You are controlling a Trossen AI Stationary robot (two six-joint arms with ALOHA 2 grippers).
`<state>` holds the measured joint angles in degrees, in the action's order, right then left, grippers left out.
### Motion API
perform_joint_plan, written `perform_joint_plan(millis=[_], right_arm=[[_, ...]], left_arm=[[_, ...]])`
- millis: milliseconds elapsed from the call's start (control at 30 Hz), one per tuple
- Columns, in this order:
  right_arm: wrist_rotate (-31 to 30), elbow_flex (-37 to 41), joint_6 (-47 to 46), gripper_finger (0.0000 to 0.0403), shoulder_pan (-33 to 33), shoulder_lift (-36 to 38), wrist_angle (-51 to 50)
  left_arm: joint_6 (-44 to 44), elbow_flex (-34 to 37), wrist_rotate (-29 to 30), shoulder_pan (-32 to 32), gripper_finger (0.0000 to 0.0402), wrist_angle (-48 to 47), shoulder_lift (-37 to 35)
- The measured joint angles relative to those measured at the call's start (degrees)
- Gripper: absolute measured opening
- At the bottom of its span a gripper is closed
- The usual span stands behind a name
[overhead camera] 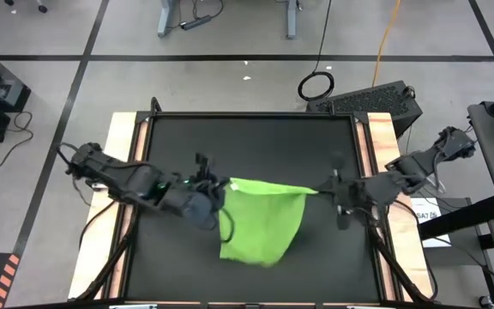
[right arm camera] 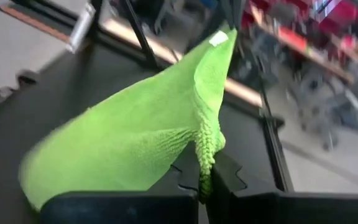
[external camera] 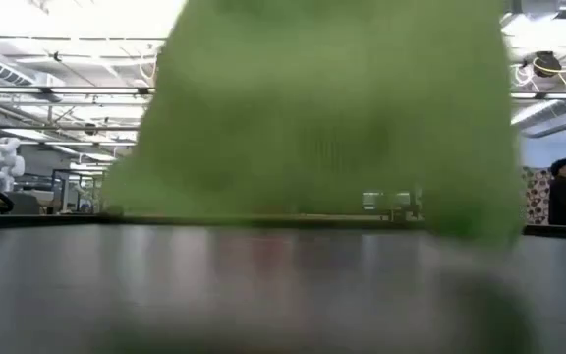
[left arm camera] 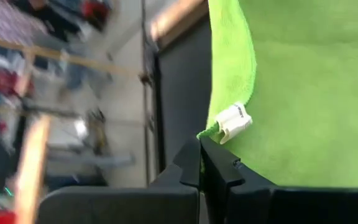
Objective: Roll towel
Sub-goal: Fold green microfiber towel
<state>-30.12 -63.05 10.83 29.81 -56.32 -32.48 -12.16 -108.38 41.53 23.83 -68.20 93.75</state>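
So you're basically at the very start of this one, nothing is rolling yet. The towel (overhead camera: 262, 219) is hanging in the middle of the high view, stretched out between both arms over the black table (overhead camera: 333, 146), with its top edge held up and the rest draping down toward the bottom of the frame; it isn't lying flat and I'm not seeing any rolled turn in it at all. In the low view it's filling most of the center of the frame, and its bottom edge looks to be hanging above the tabletop. I'd say spreading it out and the whole roll are both ahead of you. The left gripper (overhead camera: 215, 190) is pinching the towel's left top corner, fingers clamped tight on the fabric right by the little white tag (left arm camera: 233, 122). The right gripper (overhead camera: 326, 190) is doing the same on the right top corner, fingers closed with a bunched fold of towel squeezed between them.
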Motion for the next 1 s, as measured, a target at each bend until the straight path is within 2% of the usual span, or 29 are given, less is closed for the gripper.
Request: perform_joint_plan(millis=[133,367,533,800,1000], right_arm=[[0.0,0.0,-6.5,0.0000,-3.6,-3.0,-6.6],[-0.4,0.0,-12.0,0.0000,-9.2,-11.1,-15.9],[-4.6,0.0,-13.2,0.0000,-12.7,-16.6,-18.6],[-4.8,0.0,-12.7,0.0000,-18.9,-24.0,-19.9],[-4.6,6.0,-8.8,0.0001,-24.0,-26.6,-10.5]], left_arm=[[2.8,0.0,-3.9,-4.7,0.0009,-4.4,3.8],[1.2,0.0,-4.1,-11.2,0.0020,-5.4,11.6],[0.8,0.0,-4.1,-15.8,0.0021,-6.3,16.7],[1.3,0.9,-6.5,-22.9,0.0022,-7.3,22.0],[0.8,5.6,-7.0,-27.3,0.0040,-2.8,22.2]])
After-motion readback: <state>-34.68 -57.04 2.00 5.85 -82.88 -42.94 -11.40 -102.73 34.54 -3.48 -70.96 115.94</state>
